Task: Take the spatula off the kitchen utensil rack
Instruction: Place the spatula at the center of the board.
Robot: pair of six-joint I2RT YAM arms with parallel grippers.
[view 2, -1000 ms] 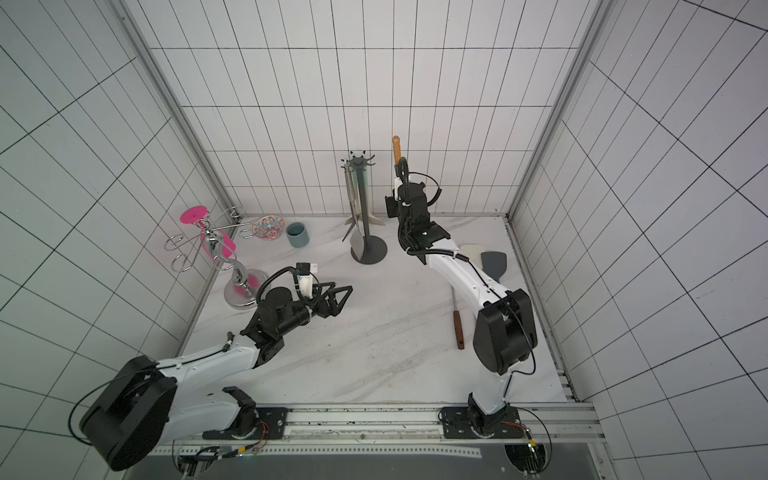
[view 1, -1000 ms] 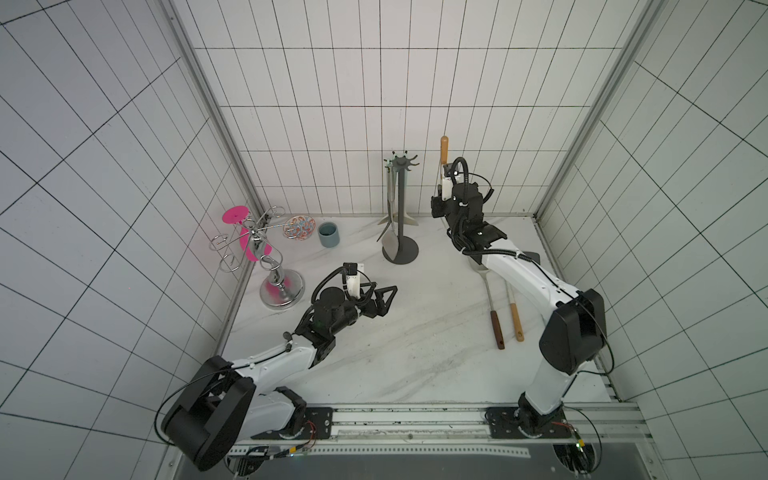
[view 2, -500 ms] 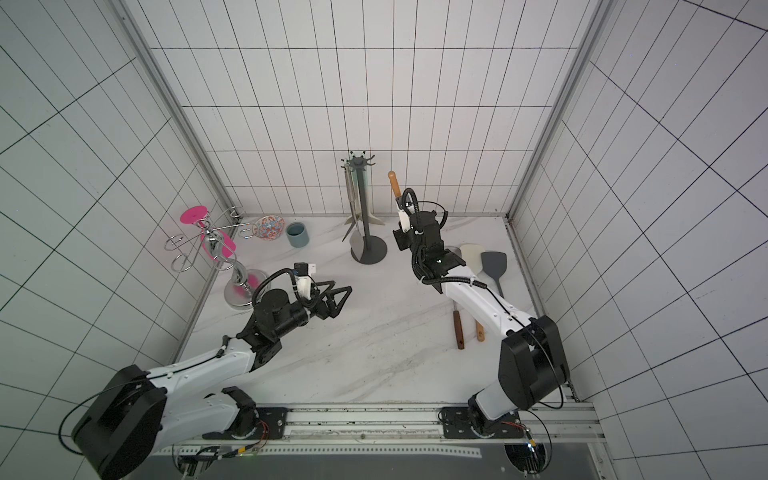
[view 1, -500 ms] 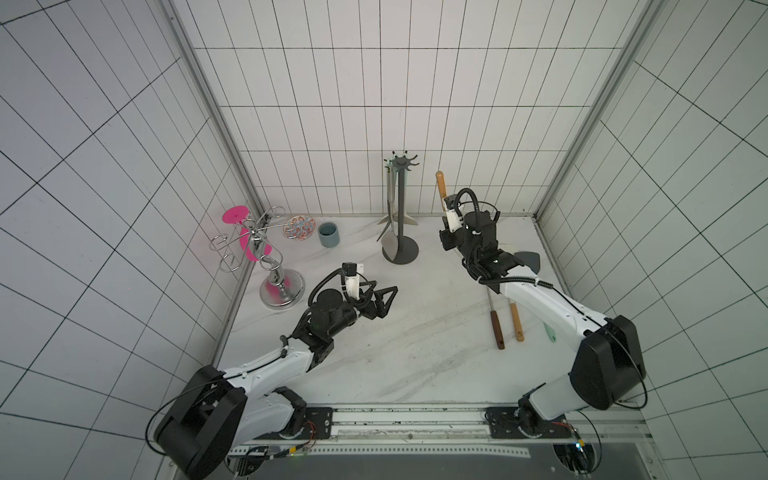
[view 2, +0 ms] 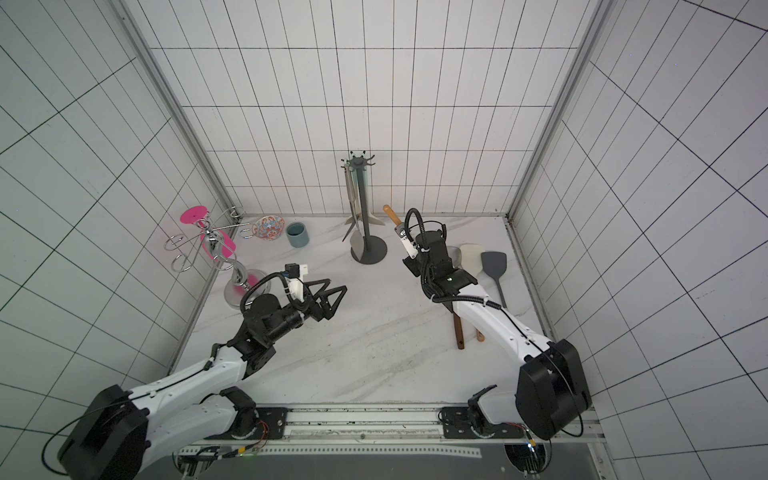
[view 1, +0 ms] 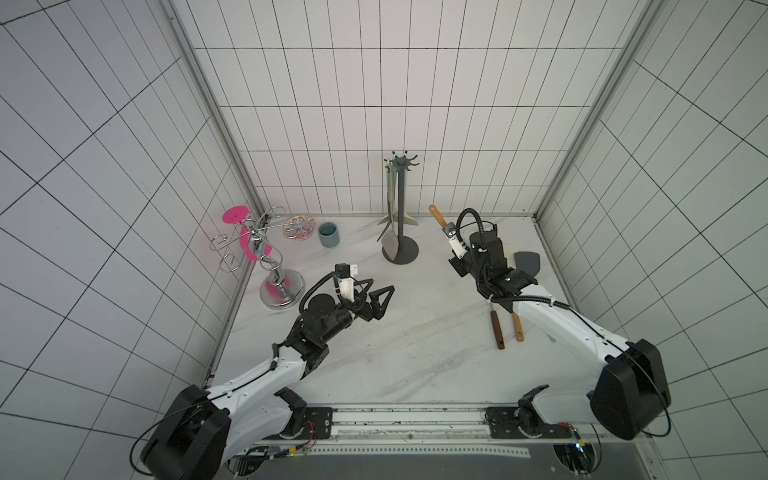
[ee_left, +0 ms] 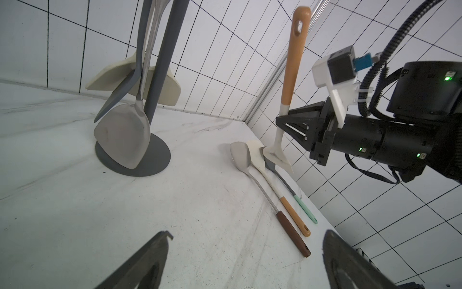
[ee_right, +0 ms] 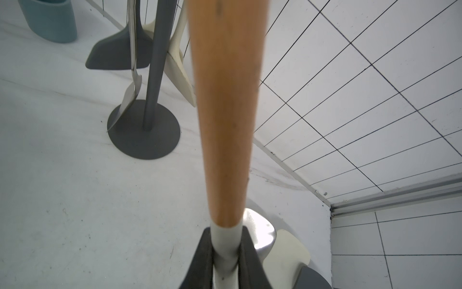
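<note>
Clamping the white neck of one wooden-handled cream spatula (ee_left: 293,62), the right tool (ee_left: 281,120) holds it handle-up, off and beside the dark grey pole-and-hooks kitchen utensil rack (view 1: 400,216). Four hanging utensils (ee_left: 125,135) remain on the rack. Three loose spatulas (ee_left: 265,175) lie on the white desk (view 1: 415,353). The left tool (view 1: 381,291) gapes, empty. Only the left wrist view shows the held blade.

Probably a robotics lab's mock kitchen: white tiled panels (view 1: 374,83) box in a marble-look counter (view 1: 415,353) bearing a kitchen utensil rack (view 1: 400,216), robot arms (view 1: 257,374) bolted to a front rail (view 1: 407,419).
</note>
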